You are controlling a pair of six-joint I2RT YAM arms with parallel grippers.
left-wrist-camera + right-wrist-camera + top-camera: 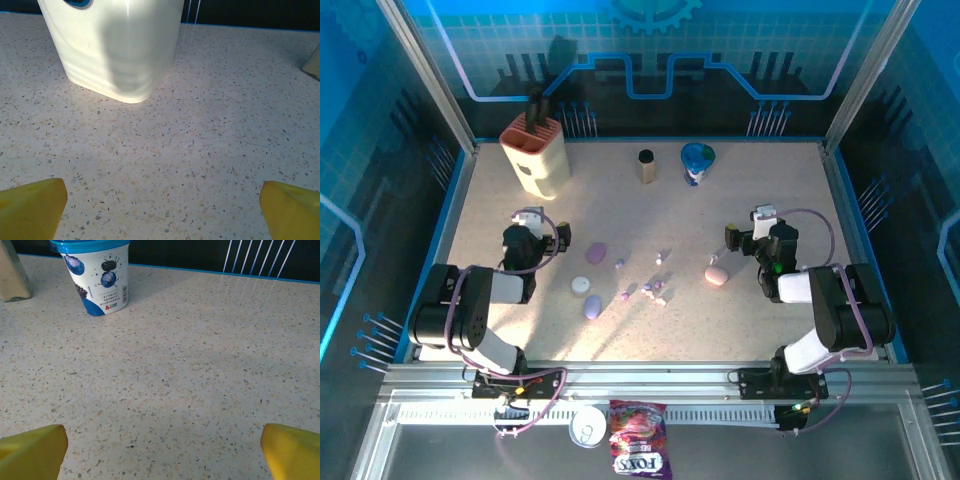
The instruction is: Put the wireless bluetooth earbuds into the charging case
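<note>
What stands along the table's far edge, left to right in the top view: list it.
Cream holder → small tan bottle → blue-lidded cup.

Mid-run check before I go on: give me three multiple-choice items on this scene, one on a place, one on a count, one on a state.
1. Where does the pink case lie?
A) close by the right arm
B) in the far left corner
C) in the far right corner

2. How many pebble-shaped cases are on the table?
A) two
B) four
C) six

3. How do the left tool and right tool stand?
A) both shut tight
B) both open, empty
C) one open, one shut

Key:
1 A: it sits just inward of that arm's wrist.
2 B: pink case, white case, two purple cases.
3 B: in each wrist view the tool gapes over bare table.
</note>
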